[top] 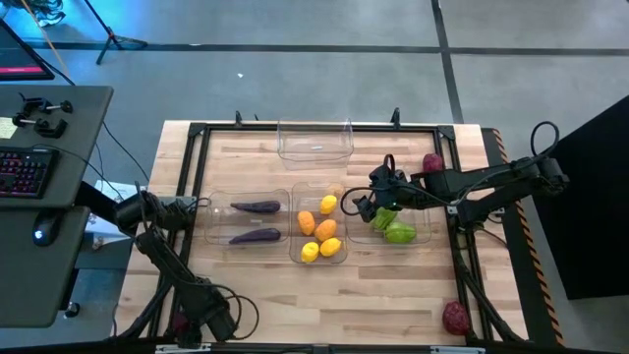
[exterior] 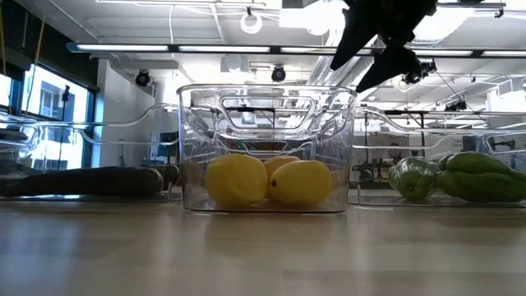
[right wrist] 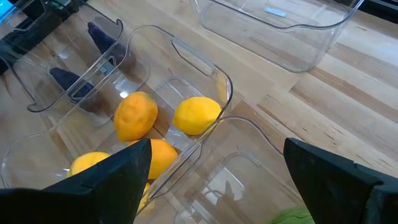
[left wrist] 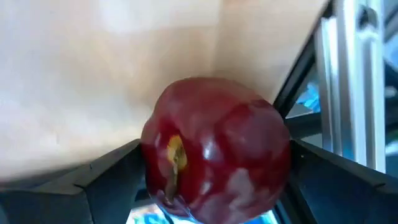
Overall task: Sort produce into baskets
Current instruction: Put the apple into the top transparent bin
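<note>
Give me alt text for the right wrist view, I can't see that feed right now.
The right gripper, fingers open and empty, hovers over the near end of a clear bin with something green at its edge. Beside it, a second bin holds lemons and orange fruit, a third holds purple eggplants, and a fourth bin is empty.

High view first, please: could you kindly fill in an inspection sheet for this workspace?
Surface: wooden table, black-framed.
Job's things: eggplants in left bin; lemons and orange ones in middle bin; green ones in right bin; far bin empty; loose dark red ones on the table.
Clutter: nothing seen.
Grippers: right gripper open, empty, above the bins; left gripper around a dark red piece, grip unclear.
Cables: black loops by left arm's wrist.
Surroundings: desk, keyboard.
</note>
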Robot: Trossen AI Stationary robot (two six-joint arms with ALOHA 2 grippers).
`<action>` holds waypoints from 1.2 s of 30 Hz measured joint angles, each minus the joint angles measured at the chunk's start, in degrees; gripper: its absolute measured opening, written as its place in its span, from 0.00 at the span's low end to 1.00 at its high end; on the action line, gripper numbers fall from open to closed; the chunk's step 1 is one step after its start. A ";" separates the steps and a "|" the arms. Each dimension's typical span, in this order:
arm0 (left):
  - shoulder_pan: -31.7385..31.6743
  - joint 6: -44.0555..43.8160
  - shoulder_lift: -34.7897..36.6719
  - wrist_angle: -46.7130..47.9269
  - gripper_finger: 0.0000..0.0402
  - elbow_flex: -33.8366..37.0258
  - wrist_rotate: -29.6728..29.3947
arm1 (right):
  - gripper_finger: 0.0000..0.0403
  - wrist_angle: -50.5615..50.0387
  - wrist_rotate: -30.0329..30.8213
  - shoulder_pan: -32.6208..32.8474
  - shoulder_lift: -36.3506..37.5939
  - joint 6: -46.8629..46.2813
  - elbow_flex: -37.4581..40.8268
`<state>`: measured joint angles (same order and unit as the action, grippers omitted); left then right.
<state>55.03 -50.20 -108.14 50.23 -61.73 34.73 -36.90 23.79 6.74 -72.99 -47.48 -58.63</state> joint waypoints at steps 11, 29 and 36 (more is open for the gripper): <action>-0.07 10.03 -0.06 -1.74 0.91 -0.08 -5.69 | 0.88 -0.34 0.02 0.00 0.00 0.00 0.00; -5.83 11.80 8.57 5.72 0.91 0.28 -19.20 | 0.88 -0.18 0.11 0.00 0.00 -0.07 0.00; -14.16 12.75 21.01 9.92 0.86 0.28 -22.93 | 0.88 -0.19 0.07 0.00 0.00 -0.31 0.00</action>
<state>40.87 -37.45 -87.13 60.15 -61.45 11.80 -37.09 23.86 6.74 -72.99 -47.79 -58.63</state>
